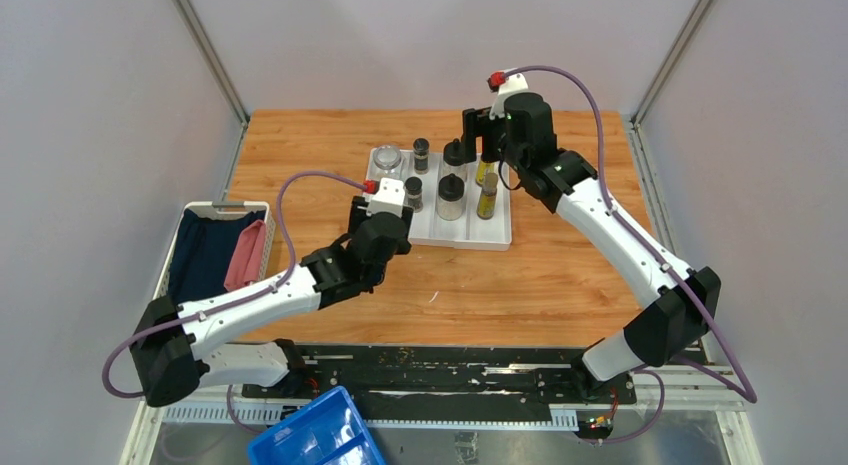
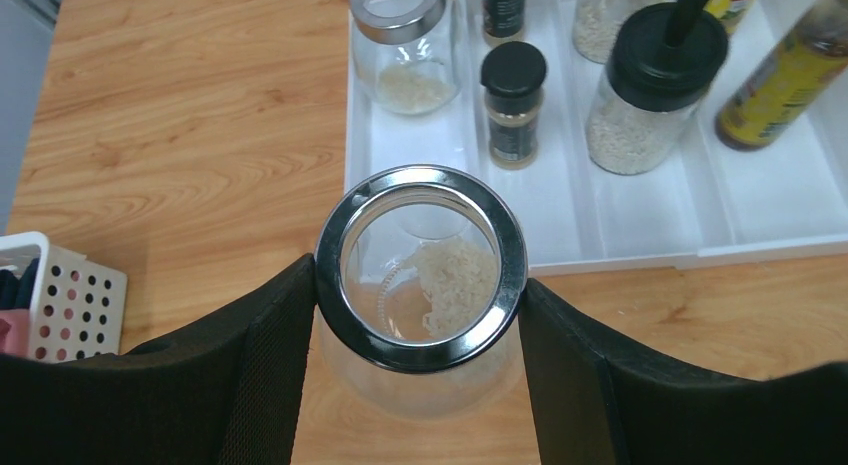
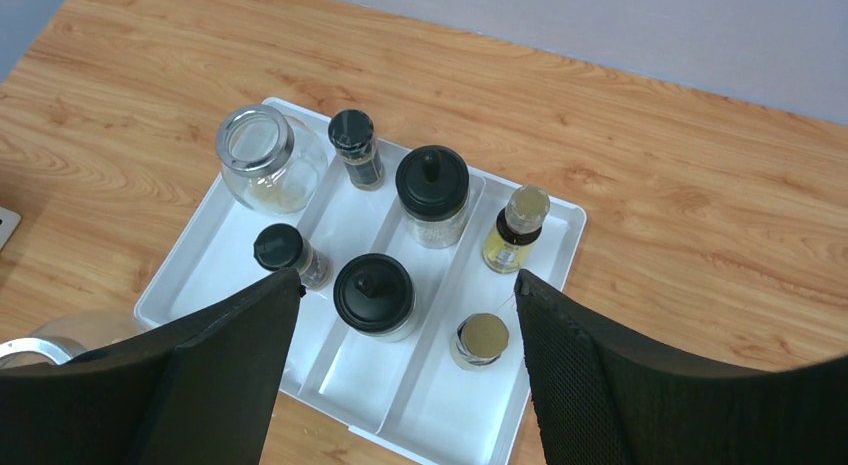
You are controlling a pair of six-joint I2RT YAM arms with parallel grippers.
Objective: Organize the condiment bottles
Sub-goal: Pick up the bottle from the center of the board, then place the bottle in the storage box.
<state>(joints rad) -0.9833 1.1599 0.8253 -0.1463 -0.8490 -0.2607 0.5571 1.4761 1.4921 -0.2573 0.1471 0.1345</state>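
Right now my left hand (image 2: 418, 290) is clamped on a clear glass jar (image 2: 440, 255), with 1 of my fingers (image 2: 265, 385) pressed against each side of its metal rim. Pale grains lie in its bottom. The jar is over the wooden surface (image 2: 180, 135), just beside the near left corner of the white tray (image 2: 640, 220). I cannot tell whether it rests on the wood or hangs above it.

My right hand (image 3: 405, 285) hovers above the tray, its fingers spread wide with nothing gripped between them.

The tray has 4 lanes. The other jar (image 3: 265, 155) stands at the far end of the left lane. The next lane holds the far shaker (image 3: 358, 145) and the near shaker (image 3: 285, 253), both dark with black caps. Then come the far round bottle (image 3: 432, 190) and the near round bottle (image 3: 373, 293), and the right lane holds the far oil bottle (image 3: 520, 225) and the near oil bottle (image 3: 480, 340). All 7 stand upright.

Off to my left, a white basket (image 1: 225, 205) holds dark blue and pink cloth.
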